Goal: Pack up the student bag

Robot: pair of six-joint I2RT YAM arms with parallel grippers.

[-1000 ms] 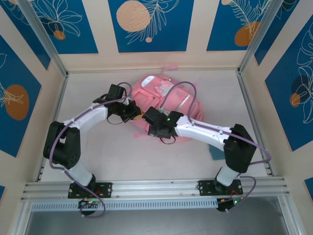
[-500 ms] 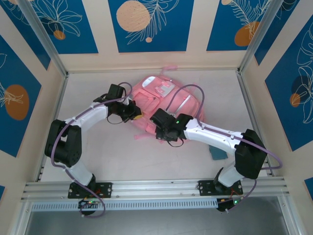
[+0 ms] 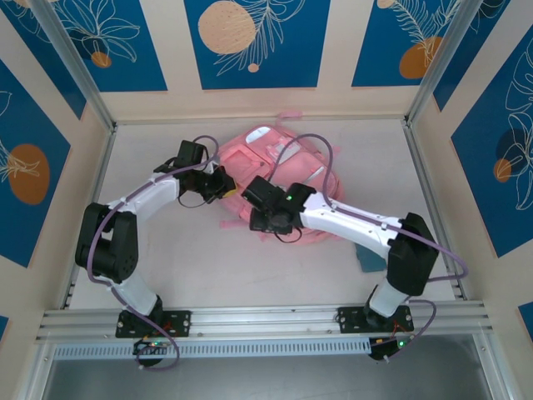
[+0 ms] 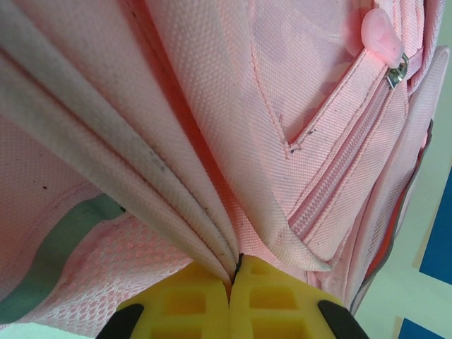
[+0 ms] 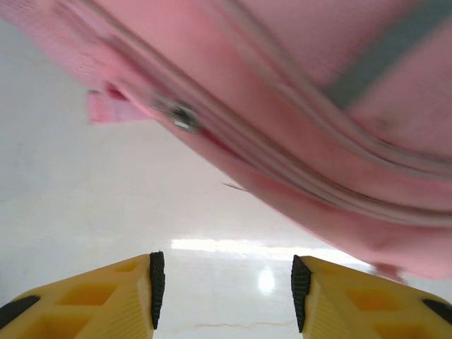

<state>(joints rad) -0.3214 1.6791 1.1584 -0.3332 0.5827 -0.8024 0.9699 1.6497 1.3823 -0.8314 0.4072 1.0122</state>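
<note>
Top external view: the student bag lies flat on the white table, centre and toward the back wall. Its long axis runs far to near, slanting a little to the right, with the top handle end pointing at the back wall. The left gripper is at the bag's left edge. In the left wrist view its yellow fingers are pressed together, pinching a fold of pink fabric. The right gripper is spread with nothing between its fingers, well above the table, beside the bag's near-left edge and a metal zipper pull.
</note>
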